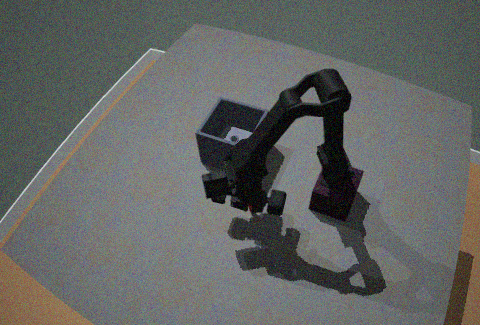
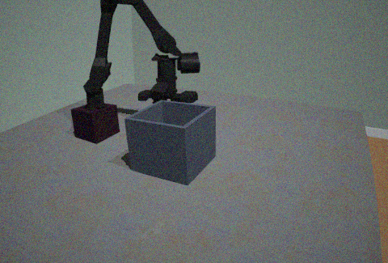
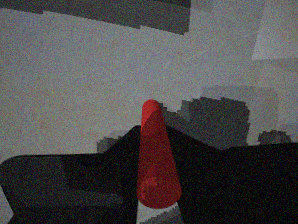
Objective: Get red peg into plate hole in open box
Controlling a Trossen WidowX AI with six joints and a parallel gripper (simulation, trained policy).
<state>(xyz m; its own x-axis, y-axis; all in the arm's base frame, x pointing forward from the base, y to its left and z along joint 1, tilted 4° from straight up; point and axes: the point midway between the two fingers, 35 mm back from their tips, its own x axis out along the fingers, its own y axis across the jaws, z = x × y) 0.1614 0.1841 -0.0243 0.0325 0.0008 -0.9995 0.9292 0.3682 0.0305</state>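
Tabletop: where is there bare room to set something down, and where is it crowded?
Bare: the stretch between the box and the orange strip. Crowded: between box and arm base, under the end effector.

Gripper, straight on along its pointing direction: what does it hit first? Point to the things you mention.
Probably the tabletop point(image 1: 150, 215) point(image 2: 263, 198) point(image 3: 75, 90): the gripper point(image 1: 251, 207) point(image 3: 150, 131) points down, shut on the red peg point(image 1: 251, 209) point(image 3: 156, 150), whose lower end would likely touch first. Remaining gap unclear.

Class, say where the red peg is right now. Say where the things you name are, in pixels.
In the wrist view, the red peg point(image 1: 251, 209) point(image 3: 159, 165) is upright at lower centre, between the closed fingers of the gripper point(image 3: 150, 131); the top view shows it outside the open box point(image 1: 212, 151) point(image 2: 158, 150).
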